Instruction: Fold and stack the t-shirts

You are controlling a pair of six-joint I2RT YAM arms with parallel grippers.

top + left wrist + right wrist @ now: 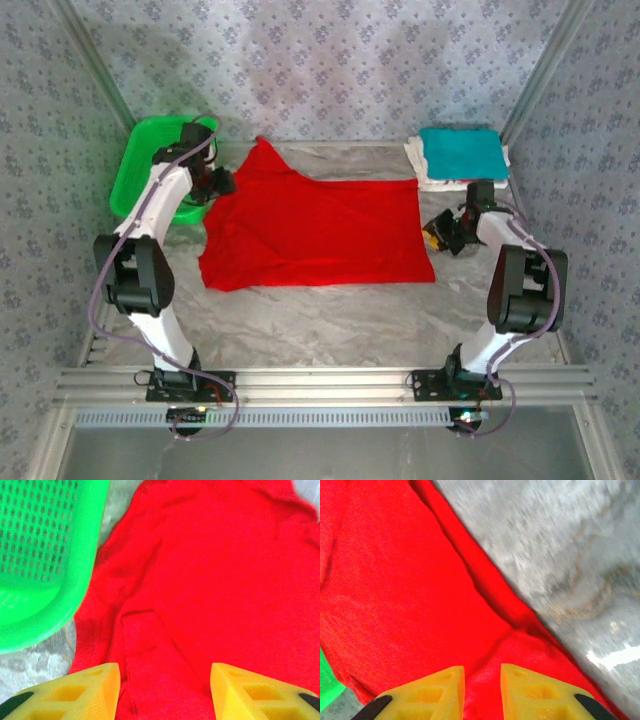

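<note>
The bright red t-shirt [315,230] lies spread flat across the middle of the table, one sleeve pointing toward the back. A folded teal t-shirt [460,150] rests on a folded whitish t-shirt [425,180] at the back right. My left gripper [222,183] hovers over the red shirt's left edge; in the left wrist view it [165,672] is open wide, with red cloth [210,580] lying below and nothing pinched. My right gripper [437,235] is at the shirt's right edge; in the right wrist view it [482,672] is parted narrowly over the red cloth [395,590], gripping nothing.
A green mesh basket [150,165] stands at the back left, its rim [75,595] close beside my left gripper. Bare grey marbled table [320,320] stretches in front of the red shirt. Patterned walls close in the sides and back.
</note>
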